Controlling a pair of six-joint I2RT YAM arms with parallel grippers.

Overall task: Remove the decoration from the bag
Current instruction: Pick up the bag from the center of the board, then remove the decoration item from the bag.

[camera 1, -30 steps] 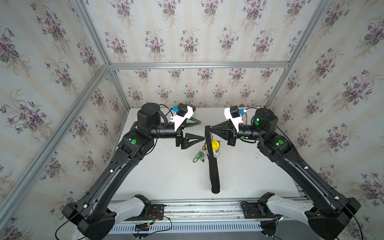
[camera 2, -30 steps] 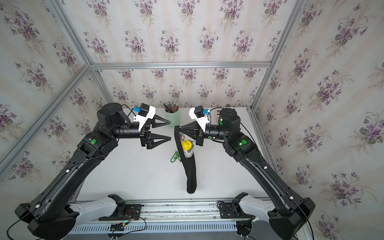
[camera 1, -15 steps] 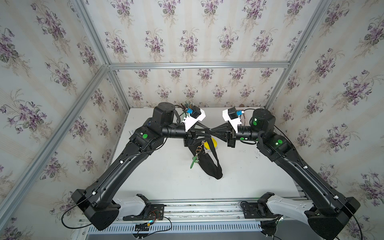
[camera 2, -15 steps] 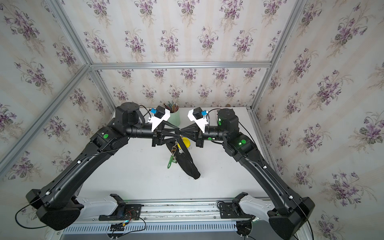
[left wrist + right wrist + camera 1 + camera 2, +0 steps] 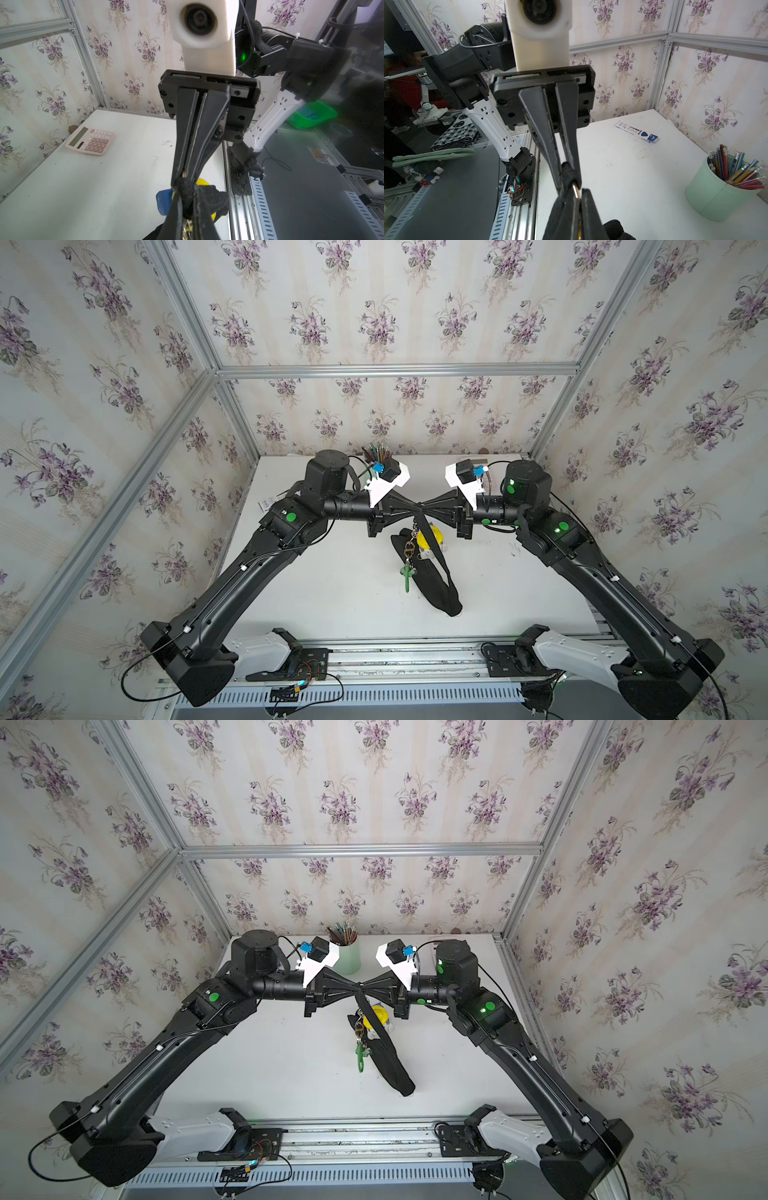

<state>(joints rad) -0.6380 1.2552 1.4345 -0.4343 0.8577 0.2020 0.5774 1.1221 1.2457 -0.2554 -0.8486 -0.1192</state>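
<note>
Pinching the strap [image 5: 432, 545] tip to tip, the left hand [image 5: 415, 513] and right hand [image 5: 430, 511] are both clamping shut on it above the table [image 5: 332, 593], and the black bag [image 5: 436, 597] is dangling below, its lower end seemingly touching the table. The decoration [image 5: 408, 572] is hanging from the strap's ring beside the bag, near the yellow plush charm [image 5: 437, 536]. Neither hand appears to be gripping the clasp, so pulling apart risks only stretching the strap or letting the bag slip free.
</note>
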